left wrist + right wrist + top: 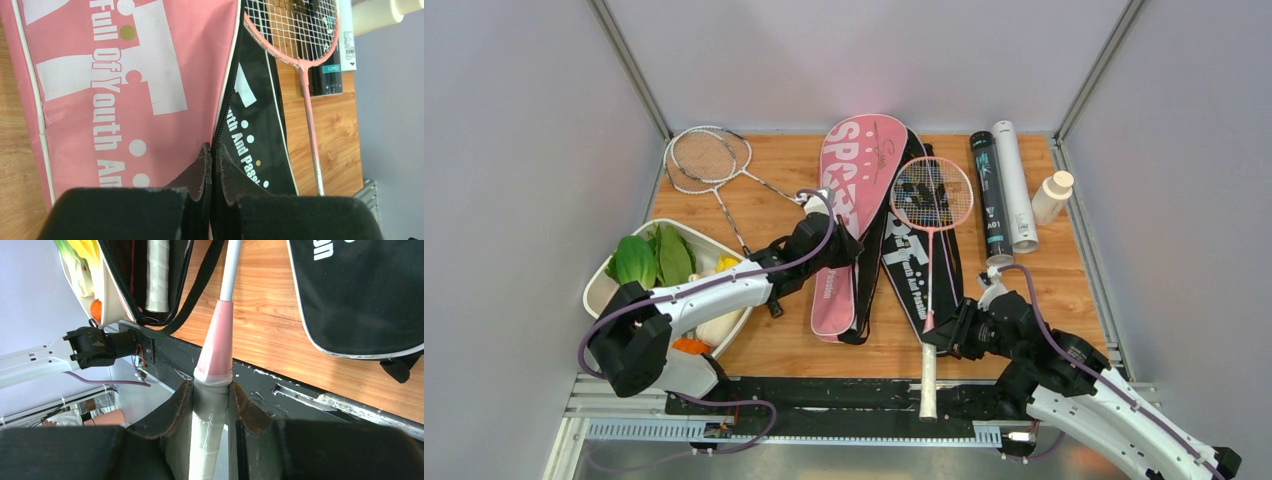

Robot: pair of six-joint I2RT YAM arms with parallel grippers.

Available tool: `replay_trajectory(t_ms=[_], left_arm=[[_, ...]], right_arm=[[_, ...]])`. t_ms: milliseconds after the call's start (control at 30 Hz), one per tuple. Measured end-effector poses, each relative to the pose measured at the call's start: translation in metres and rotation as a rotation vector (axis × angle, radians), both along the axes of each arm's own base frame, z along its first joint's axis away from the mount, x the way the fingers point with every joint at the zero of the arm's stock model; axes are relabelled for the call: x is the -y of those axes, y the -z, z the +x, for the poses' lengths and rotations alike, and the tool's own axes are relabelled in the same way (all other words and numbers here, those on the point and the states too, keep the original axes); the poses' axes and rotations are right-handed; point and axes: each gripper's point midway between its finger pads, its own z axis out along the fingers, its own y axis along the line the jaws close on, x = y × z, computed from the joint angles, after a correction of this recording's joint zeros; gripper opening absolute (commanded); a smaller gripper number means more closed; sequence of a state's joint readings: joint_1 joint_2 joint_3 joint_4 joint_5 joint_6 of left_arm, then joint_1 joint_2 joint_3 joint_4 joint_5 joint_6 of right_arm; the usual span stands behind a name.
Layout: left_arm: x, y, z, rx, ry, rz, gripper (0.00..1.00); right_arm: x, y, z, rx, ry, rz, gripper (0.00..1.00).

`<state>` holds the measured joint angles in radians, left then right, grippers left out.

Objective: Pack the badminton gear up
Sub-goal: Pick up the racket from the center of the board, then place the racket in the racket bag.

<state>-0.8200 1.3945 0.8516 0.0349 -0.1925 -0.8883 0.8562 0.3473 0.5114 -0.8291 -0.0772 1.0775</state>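
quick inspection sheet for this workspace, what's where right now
surface: wooden table, bare wood at near right
job's things: pink bag and black bag side by side; pink racket held above the black bag; silver rackets far left; black tube beside white tube far right
clutter: tray of vegetables near left; white bottle far right
tools: left tool shut, at the seam between the bags; right tool shut on the pink racket's handle
cables: purple cable along each arm
surroundings: grey walls
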Motion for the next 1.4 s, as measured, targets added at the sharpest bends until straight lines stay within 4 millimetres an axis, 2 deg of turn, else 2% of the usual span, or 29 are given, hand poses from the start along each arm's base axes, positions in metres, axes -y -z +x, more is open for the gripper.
replay_trajectory(t_ms=[233, 433, 767, 1067, 1400], left_arm=[[-0.001, 0.0, 0.0, 0.005, -0.002, 0.013, 0.0], [-0.005, 0.001, 0.002, 0.015, -0.007, 0.055, 0.0], [-0.008, -0.004, 0.005, 0.029, -0.008, 0.09, 0.0], [-0.011, -0.018, 0.012, 0.044, -0.032, 0.147, 0.0], [-0.022, -0.005, 0.016, 0.04, -0.053, 0.245, 0.0]], right_arm=[[0.008, 0.008, -0.006, -0.019, -0.012, -0.05, 0.0], [0.014, -0.006, -0.009, 0.006, -0.009, -0.046, 0.0], [0.014, -0.009, -0.011, 0.009, -0.021, -0.033, 0.0], [0.016, -0.017, -0.016, 0.025, -0.018, 0.016, 0.0], [0.021, -0.013, -0.023, 0.006, -0.031, 0.007, 0.0]])
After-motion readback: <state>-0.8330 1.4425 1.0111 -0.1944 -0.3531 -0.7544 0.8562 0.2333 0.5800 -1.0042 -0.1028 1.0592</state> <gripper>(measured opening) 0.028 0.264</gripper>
